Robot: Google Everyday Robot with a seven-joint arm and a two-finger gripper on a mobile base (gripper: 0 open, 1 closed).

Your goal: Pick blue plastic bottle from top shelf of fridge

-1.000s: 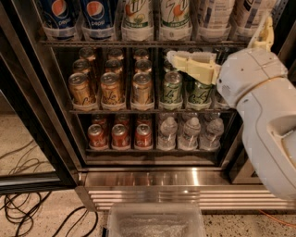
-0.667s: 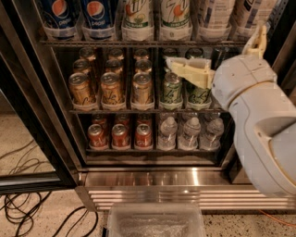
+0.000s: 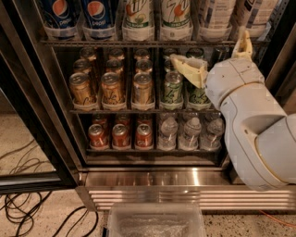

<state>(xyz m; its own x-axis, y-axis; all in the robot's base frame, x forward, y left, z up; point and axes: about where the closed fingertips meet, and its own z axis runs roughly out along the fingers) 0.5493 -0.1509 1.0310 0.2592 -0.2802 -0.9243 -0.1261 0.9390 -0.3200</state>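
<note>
Fridge (image 3: 138,178) is seen open, w/ black door frame (image 3: 32,115) at L. Top shelf (image 3: 115,43) is seen running across the top of view, and bottles are seated in white cups along its front edge. Blue bottle (image 3: 215,14) is found toward the R end of top shelf, upright, only its lower part in view, just R of two 7up bottles (image 3: 175,14). A 2nd pale-labelled bottle (image 3: 253,13) is set beside it at the far R end. Two Pepsi bottles (image 3: 60,14) are seated at the L end.

Tool (image 3: 210,48) is held just below the front edge of top shelf, R of ctr, under blue bottle. Its two yellowish fingers (image 3: 189,69) are seen spread well apart. One is pointed L in front of the green cans (image 3: 172,88). The other is raised across the shelf's front edge near the R end; contact w/ the cup there can't be told. Nothing is pinched. White arm (image 3: 249,120) is seen filling the R side, w/ part of the lower racks covered.

Mid rack: gold cans (image 3: 111,88) at L, green cans at R. Lower rack: red cans (image 3: 121,135) at L, water bottles (image 3: 192,134) at R. Below are seen a steel grille (image 3: 175,196), a clear bin (image 3: 155,222) at btm ctr and cables (image 3: 27,208) on the floor at btm L.
</note>
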